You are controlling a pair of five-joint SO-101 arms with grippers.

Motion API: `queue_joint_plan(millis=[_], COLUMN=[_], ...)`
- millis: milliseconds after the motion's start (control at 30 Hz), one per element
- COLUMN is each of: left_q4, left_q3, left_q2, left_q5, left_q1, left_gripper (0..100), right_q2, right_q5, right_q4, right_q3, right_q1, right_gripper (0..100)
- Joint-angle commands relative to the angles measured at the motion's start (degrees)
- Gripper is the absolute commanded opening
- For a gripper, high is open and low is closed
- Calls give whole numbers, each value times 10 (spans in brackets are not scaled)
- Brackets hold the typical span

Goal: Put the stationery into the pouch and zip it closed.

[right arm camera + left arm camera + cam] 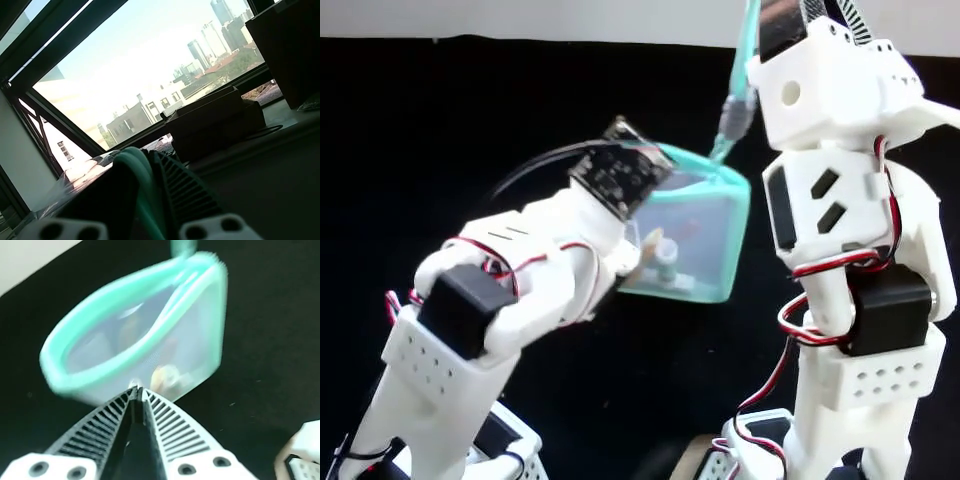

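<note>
One pouch (pixel 705 235) hangs in the air above the black table (pixel 470 120), at the middle of the high view. It is a soft, boxy bag with frosted see-through walls and a thick mint-green rim. Its mouth gapes wide, an oval in the left wrist view. One mint-green strap (pixel 738 75), flat and narrow, runs up from the pouch's top corner toward 1 o'clock

There are two arms, both of white plastic with black motors and red, white and black wires. There are two hands, each with ribbed black fingers

The left hand (pixel 135 390) comes in from 8 o'clock. Its fingers are pressed together at the tips, holding nothing, in front of the pouch's wall at its 9 o'clock side. The right hand (pixel 775 25) sits at 1 o'clock from the pouch, at the high view's top edge. It is clamped tight on the strap, which shows between its fingers in the right wrist view

The stationery (pixel 665 258) lies inside the pouch, low against the wall near the left hand. A small pale roundish piece can be made out, but how many pieces there are I cannot tell
</note>
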Motion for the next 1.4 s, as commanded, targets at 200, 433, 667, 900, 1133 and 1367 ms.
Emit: queue_joint_plan(millis=[200, 433, 667, 900, 1133, 1367], left_q4=[-248, -465, -576, -596, -579, -545], left_q3=[172, 291, 282, 145, 55, 59], left_q2=[-11, -3, 126, 283, 380, 381], left_q5=[-7, -5, 34, 43, 43, 43], left_q1=[-49, -123, -108, -51, -15, -52], left_gripper=[7, 7, 7, 7, 7, 7], right_q2=[-7, -8, -8, -3, -2, -5], right_q5=[-3, -3, -3, -5, -5, -11], right_q4=[42, 45, 45, 45, 45, 51], right_q3=[-23, -27, -44, -80, -76, 9], right_q1=[4, 0, -44, -68, -69, -69], right_gripper=[7, 7, 6, 6, 6, 6])
